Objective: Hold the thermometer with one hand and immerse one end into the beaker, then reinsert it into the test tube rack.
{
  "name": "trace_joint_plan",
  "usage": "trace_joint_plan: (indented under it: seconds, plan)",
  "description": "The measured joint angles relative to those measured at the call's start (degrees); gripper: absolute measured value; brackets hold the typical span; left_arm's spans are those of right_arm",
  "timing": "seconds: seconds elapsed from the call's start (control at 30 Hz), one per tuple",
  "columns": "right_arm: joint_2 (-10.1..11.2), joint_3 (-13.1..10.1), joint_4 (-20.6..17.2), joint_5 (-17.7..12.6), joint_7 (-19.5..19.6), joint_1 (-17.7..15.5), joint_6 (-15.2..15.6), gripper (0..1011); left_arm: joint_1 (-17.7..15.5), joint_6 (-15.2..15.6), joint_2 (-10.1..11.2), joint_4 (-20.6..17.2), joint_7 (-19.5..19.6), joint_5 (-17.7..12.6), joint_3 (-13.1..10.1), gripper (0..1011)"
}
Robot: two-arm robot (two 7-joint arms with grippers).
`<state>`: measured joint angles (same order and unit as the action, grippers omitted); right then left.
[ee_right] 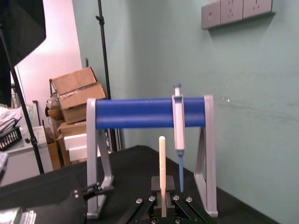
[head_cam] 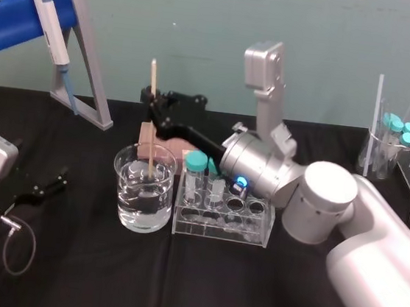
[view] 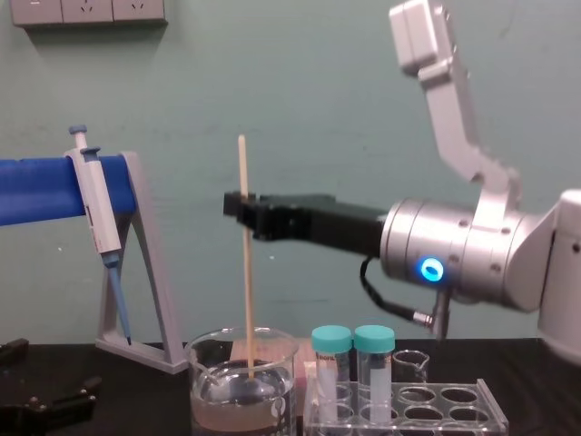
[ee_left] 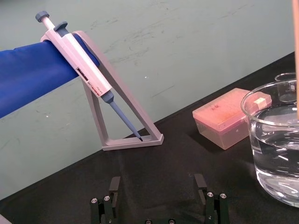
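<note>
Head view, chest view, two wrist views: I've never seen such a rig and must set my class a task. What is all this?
A two-armed robot, filmed from its head, its chest and each wrist. On the black table stand a glass beaker of clear liquid, a clear test tube rack with two teal-capped tubes, and a pipette on a stand. The right hand grips the thermometer upright, its lower end in the beaker. The left hand, at the table's left, is open.

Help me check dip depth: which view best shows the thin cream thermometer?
Chest view: side-on, whole thermometer, black right gripper holding it, tip inside the wide glass beaker. Head view foreshortens it; right wrist shows its top; left wrist, a sliver.
</note>
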<state>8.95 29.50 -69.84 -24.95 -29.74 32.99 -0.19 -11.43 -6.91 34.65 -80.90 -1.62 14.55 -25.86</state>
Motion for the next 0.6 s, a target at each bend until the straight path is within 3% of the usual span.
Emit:
trace_joint_plan:
  seconds: [0.33,0.43,0.6]
  plan:
    - [3.3,-3.3,-10.4,-4.0,2.2,-1.7,2.4,48,0.0,0.0,0.0,0.0,0.0,0.0,0.0,1004]
    - [5.8,-5.8,-15.6,-5.4,4.1,-3.2,3.0,48,0.0,0.0,0.0,0.0,0.0,0.0,0.0,1004]
    - [9.0,-8.9,-20.8,-6.9,6.5,-5.5,3.7,48,0.0,0.0,0.0,0.0,0.0,0.0,0.0,1004]
